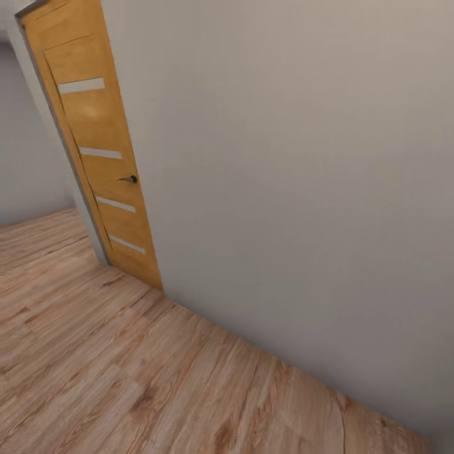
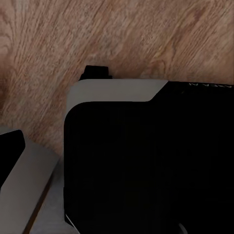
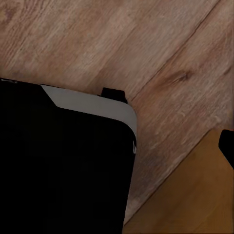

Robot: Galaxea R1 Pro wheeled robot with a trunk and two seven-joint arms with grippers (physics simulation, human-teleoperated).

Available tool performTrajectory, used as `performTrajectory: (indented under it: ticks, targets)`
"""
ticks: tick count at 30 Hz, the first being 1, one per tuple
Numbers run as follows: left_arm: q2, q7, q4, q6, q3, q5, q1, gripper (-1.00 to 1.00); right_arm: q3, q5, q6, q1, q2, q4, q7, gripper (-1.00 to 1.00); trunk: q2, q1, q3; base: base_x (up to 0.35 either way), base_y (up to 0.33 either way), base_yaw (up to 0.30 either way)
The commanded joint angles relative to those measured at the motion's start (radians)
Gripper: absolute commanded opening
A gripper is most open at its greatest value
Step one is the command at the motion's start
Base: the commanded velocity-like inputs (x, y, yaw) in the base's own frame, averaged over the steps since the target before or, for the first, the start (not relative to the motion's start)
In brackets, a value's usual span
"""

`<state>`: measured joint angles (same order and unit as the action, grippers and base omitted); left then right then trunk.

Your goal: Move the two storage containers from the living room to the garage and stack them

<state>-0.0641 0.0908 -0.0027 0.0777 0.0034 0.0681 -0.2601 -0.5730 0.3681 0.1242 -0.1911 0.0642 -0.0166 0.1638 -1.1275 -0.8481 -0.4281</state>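
Note:
The two storage containers are out of view. In the head view I face a plain grey-white wall (image 1: 302, 189) with a honey-wood door (image 1: 104, 164) at its left end; the door has four frosted strips and a dark handle (image 1: 129, 180). Light wood-plank floor (image 1: 94, 378) lies below. The left wrist view looks down on my own black and grey body (image 2: 146, 165) over the planks, with a dark tip (image 2: 10, 148) at the picture's edge. My black body (image 3: 63, 165) is also in the right wrist view, again with a dark tip (image 3: 227, 146) at the edge. Neither tip shows how the jaws stand.
The wall runs diagonally, close in front and to the right. The door stands at an angle in its frame, with another grey wall (image 1: 28, 145) beyond it. Open plank floor stretches left and toward me. A honey-brown surface (image 3: 195, 195) fills one corner of the right wrist view.

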Motion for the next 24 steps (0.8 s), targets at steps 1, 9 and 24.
performTrajectory:
  ticks: [1,9,24]
  targets:
    - [0.0,0.003,0.0,0.004,0.0,0.007,-0.001,1.0,-0.008,0.009,0.004,-0.001,0.001,-0.002,0.002,1.0,-0.001,-0.001,-0.001,0.303,0.0,0.274]
    - [0.0,0.004,0.0,0.004,0.0,0.008,-0.001,1.0,-0.008,0.009,0.005,-0.001,0.0,-0.002,0.002,1.0,-0.001,-0.001,-0.001,0.301,0.0,0.274]
    - [0.0,0.004,0.0,0.004,0.0,0.007,-0.001,1.0,-0.008,0.009,0.005,-0.001,0.0,-0.002,0.002,1.0,-0.001,-0.001,-0.001,0.297,0.0,0.274]
